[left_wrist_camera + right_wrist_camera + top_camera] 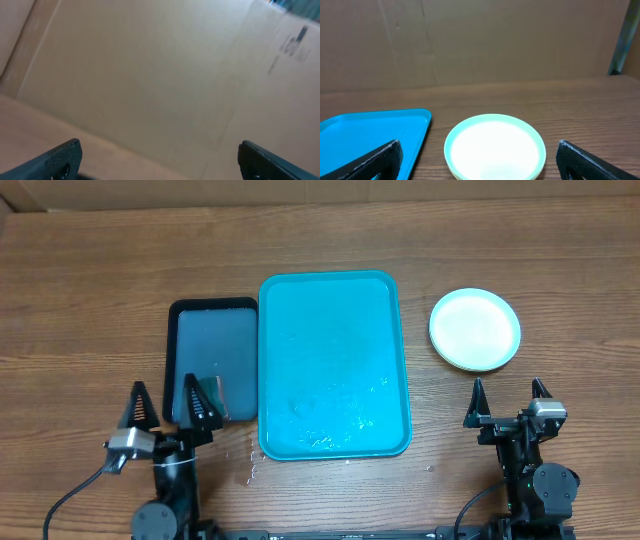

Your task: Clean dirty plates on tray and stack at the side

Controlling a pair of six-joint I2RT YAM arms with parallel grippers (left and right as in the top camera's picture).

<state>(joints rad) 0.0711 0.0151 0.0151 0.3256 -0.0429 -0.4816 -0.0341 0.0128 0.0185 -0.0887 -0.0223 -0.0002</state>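
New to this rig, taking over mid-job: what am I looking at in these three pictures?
Two robot arms work at a wooden table. One picture looks straight down; the other two come from cameras on each wrist, dark fingers at the bottom corners. The left gripper and right gripper are both open, holding nothing. A large turquoise rectangular plastic tray lies in the middle with no plates on it, a smaller dark tray beside its left side, and small round pale plastic plates stacked at the right.

No text can be read; the dark print (pixel 294 44) on the cardboard (pixel 150 75) is too blurred.
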